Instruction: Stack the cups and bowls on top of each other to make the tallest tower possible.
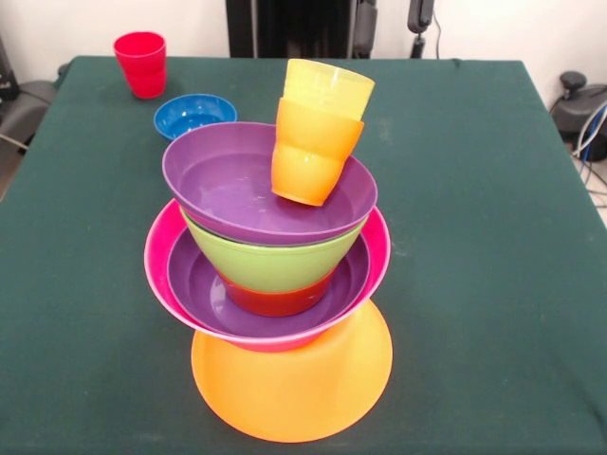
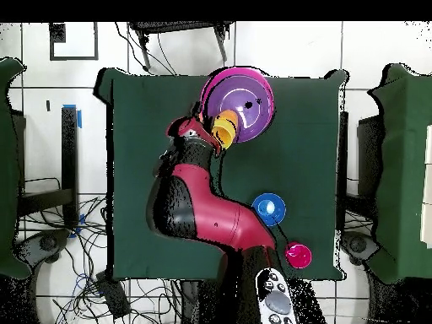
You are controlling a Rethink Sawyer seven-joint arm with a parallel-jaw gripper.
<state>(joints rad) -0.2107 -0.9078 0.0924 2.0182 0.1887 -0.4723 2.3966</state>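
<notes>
The tower stands at the near middle of the table. From the bottom it is an upturned orange bowl point(image 1: 292, 384), a hot pink bowl point(image 1: 159, 261), a purple bowl point(image 1: 201, 294), a small red-orange bowl point(image 1: 275, 300), a lime green bowl point(image 1: 270, 261) and a second purple bowl point(image 1: 223, 185). An orange cup point(image 1: 308, 156) leans tilted in the top bowl, with the pale yellow cup point(image 1: 327, 87) nested in it. The red cup point(image 1: 140, 63) and blue bowl point(image 1: 193, 114) stand apart on the cloth. My gripper point(image 2: 201, 135) shows in the overhead view, beside the cups point(image 2: 224, 129).
The green table point(image 1: 493, 237) has open cloth to the right of the tower in the front view. In the overhead view the blue bowl point(image 2: 268, 207) and red cup point(image 2: 298, 255) lie near the robot's base. Other tables and cables surround the table.
</notes>
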